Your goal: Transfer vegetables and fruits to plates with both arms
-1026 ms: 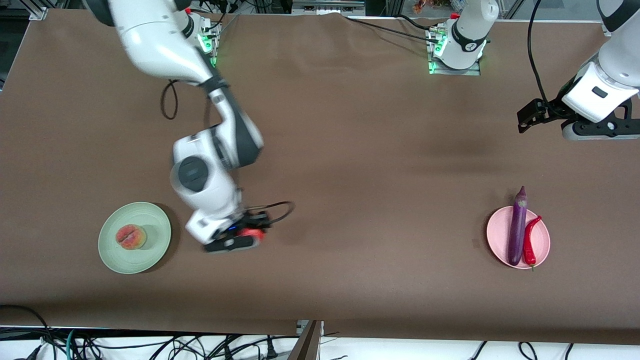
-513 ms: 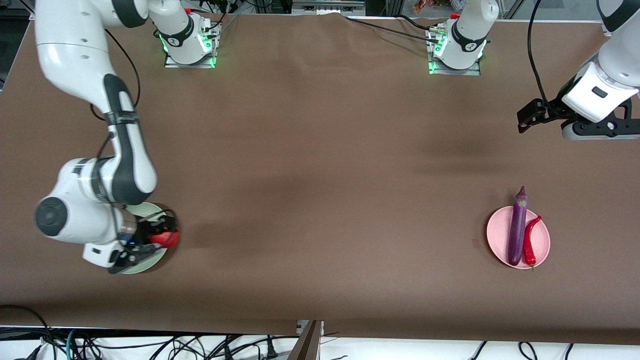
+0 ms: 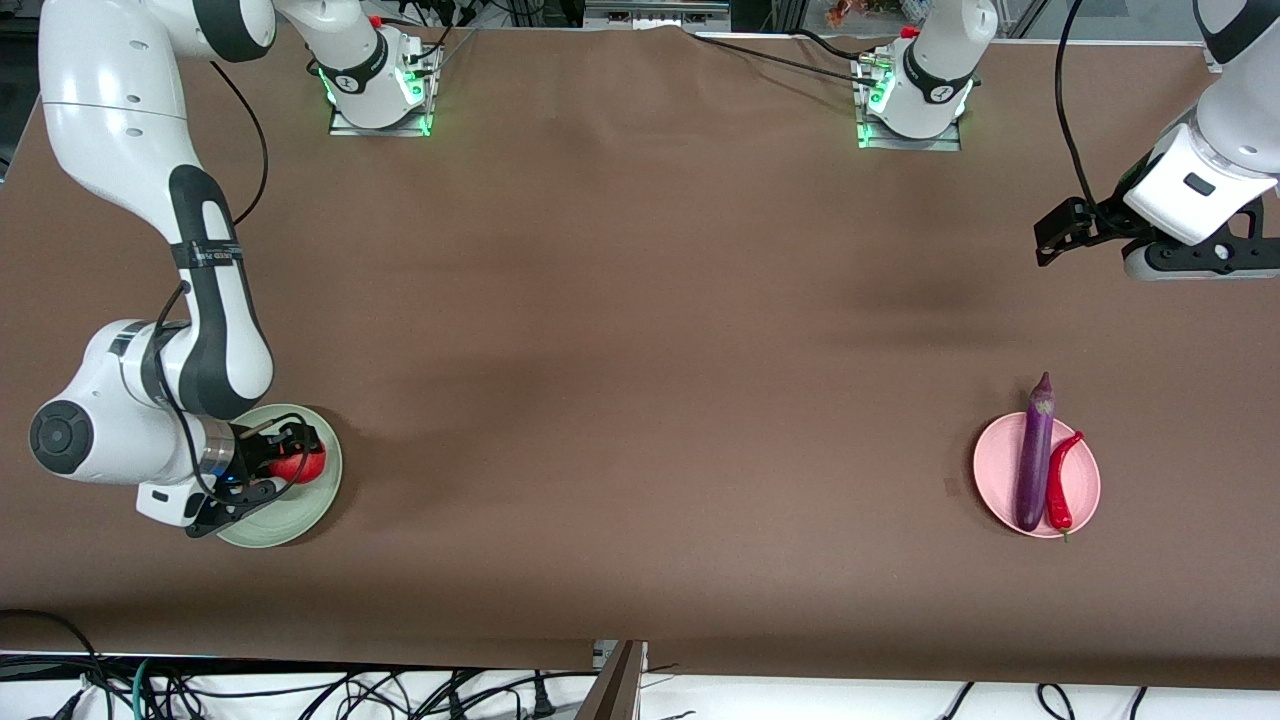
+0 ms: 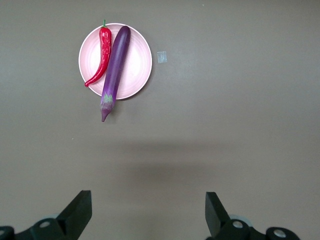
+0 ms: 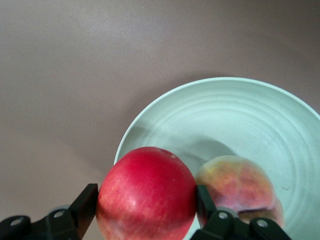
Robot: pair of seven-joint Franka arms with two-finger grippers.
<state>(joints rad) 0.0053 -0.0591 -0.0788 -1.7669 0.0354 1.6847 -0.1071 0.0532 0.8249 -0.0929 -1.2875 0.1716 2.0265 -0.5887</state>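
Note:
My right gripper [image 3: 285, 462] is shut on the round red pomegranate [image 3: 300, 464] over the pale green plate [image 3: 312, 500]. In the right wrist view the pomegranate [image 5: 146, 193] sits between the fingers [image 5: 85, 202], over the plate's rim [image 5: 210, 90], beside the orange-pink peach [image 5: 240, 187] that lies on the plate. The purple eggplant [image 3: 1034, 455] and red chili pepper [image 3: 1062, 482] lie on the pink plate [image 3: 992, 470] toward the left arm's end. My left gripper [image 3: 1075, 228] is open and empty, held high over bare table; its view shows the eggplant [image 4: 114, 70], the chili [image 4: 101, 55] and the pink plate [image 4: 140, 60].
Brown cloth covers the table [image 3: 640, 350]. A small pale scrap [image 4: 161, 57] lies on the cloth beside the pink plate. Cables hang below the table's front edge [image 3: 400, 690].
My right arm has swung from mid-table toward its end of the table, carrying the pomegranate over the green plate, and now hides the peach in the front view. The left arm has not moved.

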